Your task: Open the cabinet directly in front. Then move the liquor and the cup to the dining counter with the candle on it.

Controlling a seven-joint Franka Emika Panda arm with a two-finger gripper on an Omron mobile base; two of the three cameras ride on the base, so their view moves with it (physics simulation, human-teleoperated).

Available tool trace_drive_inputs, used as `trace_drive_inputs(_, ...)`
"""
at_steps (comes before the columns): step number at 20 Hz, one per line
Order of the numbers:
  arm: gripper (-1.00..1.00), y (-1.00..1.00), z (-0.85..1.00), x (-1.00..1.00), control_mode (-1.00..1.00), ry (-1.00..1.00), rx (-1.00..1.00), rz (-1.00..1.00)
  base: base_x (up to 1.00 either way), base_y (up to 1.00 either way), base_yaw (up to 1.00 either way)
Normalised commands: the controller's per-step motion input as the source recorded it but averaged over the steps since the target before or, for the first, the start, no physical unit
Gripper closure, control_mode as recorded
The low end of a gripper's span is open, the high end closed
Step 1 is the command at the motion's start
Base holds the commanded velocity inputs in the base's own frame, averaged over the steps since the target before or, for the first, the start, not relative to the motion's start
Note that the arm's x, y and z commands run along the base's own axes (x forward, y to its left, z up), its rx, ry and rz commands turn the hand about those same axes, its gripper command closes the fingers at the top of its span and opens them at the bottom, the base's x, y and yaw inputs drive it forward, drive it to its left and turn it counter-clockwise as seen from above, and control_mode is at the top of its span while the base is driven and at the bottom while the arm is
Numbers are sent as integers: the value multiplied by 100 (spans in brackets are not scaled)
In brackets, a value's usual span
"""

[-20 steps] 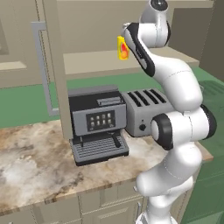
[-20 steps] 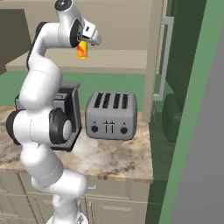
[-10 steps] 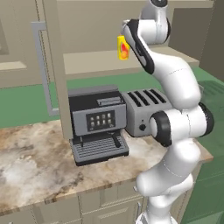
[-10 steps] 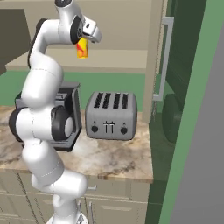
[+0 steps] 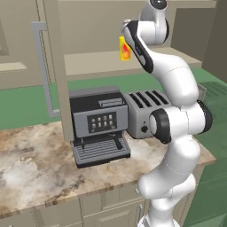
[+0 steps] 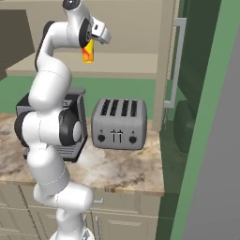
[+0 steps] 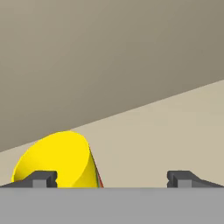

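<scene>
Cabinet (image 5: 53,66) doors are swung open already, so the yellow cup (image 5: 124,48) is left exposed on the shelf inside, above the toaster (image 6: 118,124) on the worktop (image 6: 117,171). Gripper (image 7: 111,178) fingers are spread wide, with the cup sitting beyond the left one, probably lining up for a grab; nothing's clamped yet.

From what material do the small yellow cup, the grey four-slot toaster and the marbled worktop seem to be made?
Small yellow cup: probably plastic; flat, bright colour without shine, red-orange mark on its side.
Grey four-slot toaster: likely brushed metal; even matte grey body with dark slots and knobs.
Marbled worktop: looks like polished stone; brown-and-beige veined pattern, though it may be laminate.
</scene>
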Motion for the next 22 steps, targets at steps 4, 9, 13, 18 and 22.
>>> trace_drive_inputs(4, -100, 0, 0, 37, -100, 1, 0, 0, 0, 0, 0)
trace_drive_inputs(9, -100, 0, -3, 15, -100, 7, 0, 0, 0, 0, 0)
trace_drive_inputs(13, -100, 0, -32, -8, -100, 15, -2, 0, 0, 0, 0)
trace_drive_inputs(18, -100, 0, 0, 0, -100, 0, 0, 0, 0, 0, 0)
trace_drive_inputs(22, -100, 0, 0, 0, -100, 0, 0, 0, 0, 0, 0)
